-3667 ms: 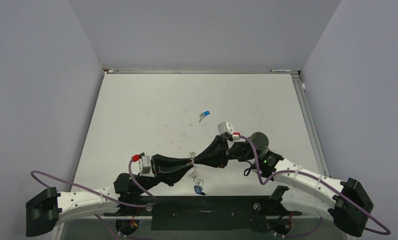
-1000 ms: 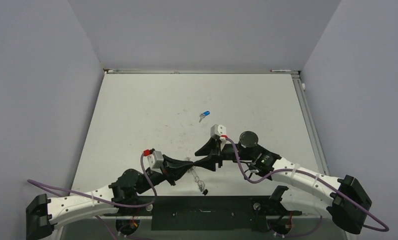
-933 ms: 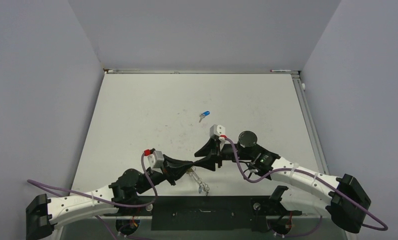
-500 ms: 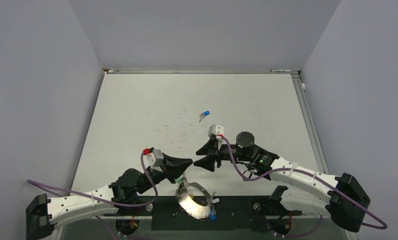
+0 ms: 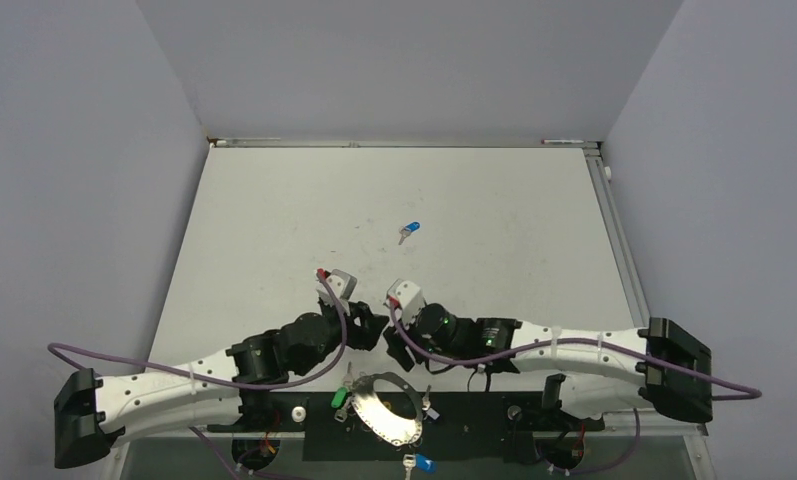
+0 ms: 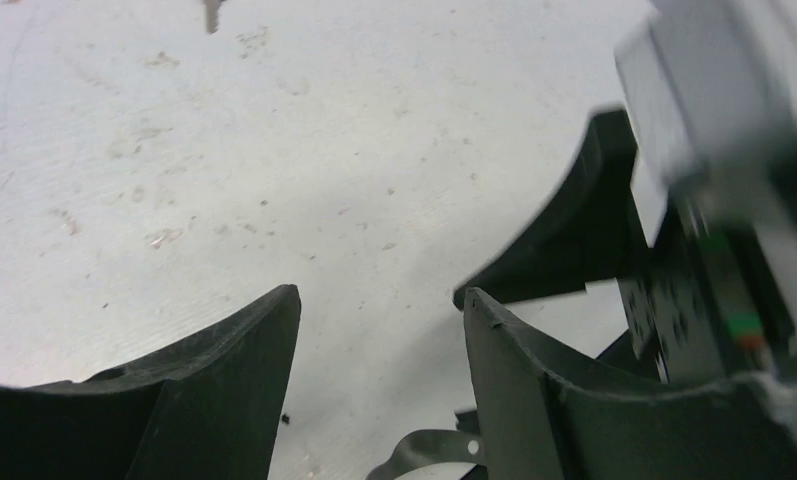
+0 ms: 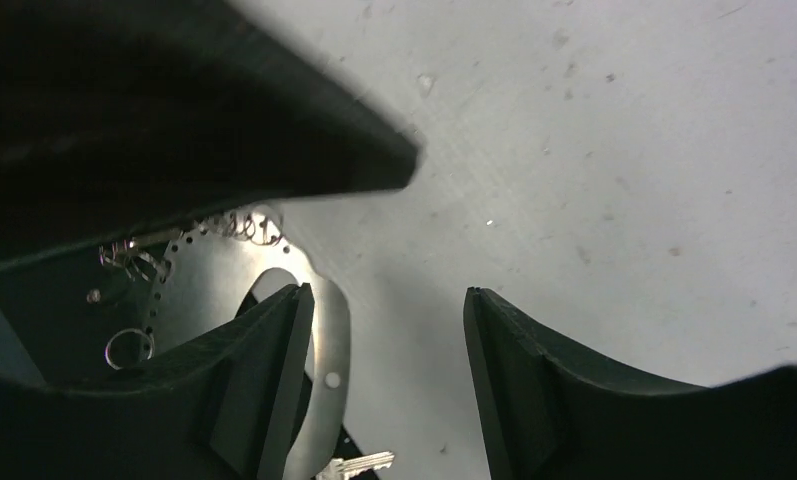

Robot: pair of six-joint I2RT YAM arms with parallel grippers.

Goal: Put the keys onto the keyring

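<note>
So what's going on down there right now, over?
Left gripper open, empty. Right gripper open, empty. Keyring flat at near edge of table, green key at its rim; blue key loose mid-table. Nothing seen blocking.

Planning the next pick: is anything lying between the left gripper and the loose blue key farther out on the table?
Nothing visible. Only bare table lies between the open left gripper and the blue key.

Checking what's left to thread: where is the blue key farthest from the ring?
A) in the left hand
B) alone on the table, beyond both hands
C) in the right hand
B: the blue key lies alone on the table; the left hand and right hand are open, empty.
</note>
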